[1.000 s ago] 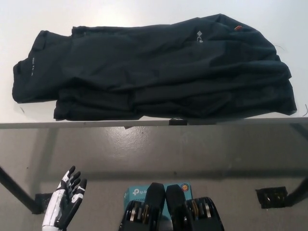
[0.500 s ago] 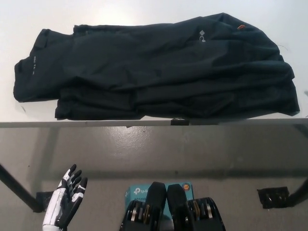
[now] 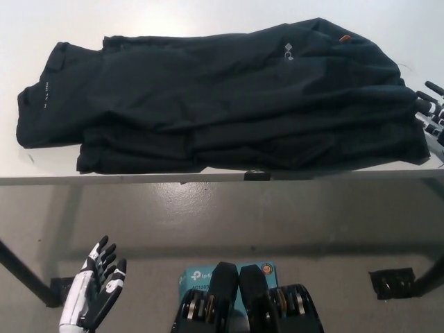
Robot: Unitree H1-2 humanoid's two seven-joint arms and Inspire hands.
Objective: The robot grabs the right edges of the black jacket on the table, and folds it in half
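While your left hand (image 3: 94, 291) hangs low at the lower left, below the table (image 3: 208, 17) edge and well apart from the cloth, nothing on that side bears on the fold. Its fingers are spread and hold nothing.

Moving across, the jacket (image 3: 222, 97) lies flat on the table, already bunched in layers, its long axis running left to right along the near edge. A sleeve or collar end sticks out at the far left; a small white logo (image 3: 288, 51) and an orange tab (image 3: 343, 38) mark the upper right part. The near hem lies just beside the table's front edge.

At the far right, your right hand (image 3: 431, 111) shows only as fingertips (image 3: 424, 105) at the picture's border, just beside the jacket's right edge and perhaps brushing it; you cannot tell contact from this view. The fingers look parted and hold nothing, though most of the hand is out of frame.

So the relation that matters: the jacket's right edge lies directly to the left of those fingertips, and the right hand is far nearer than the left. By my reading, you should close on that edge and then carry it leftward along the long axis toward the far-left end.
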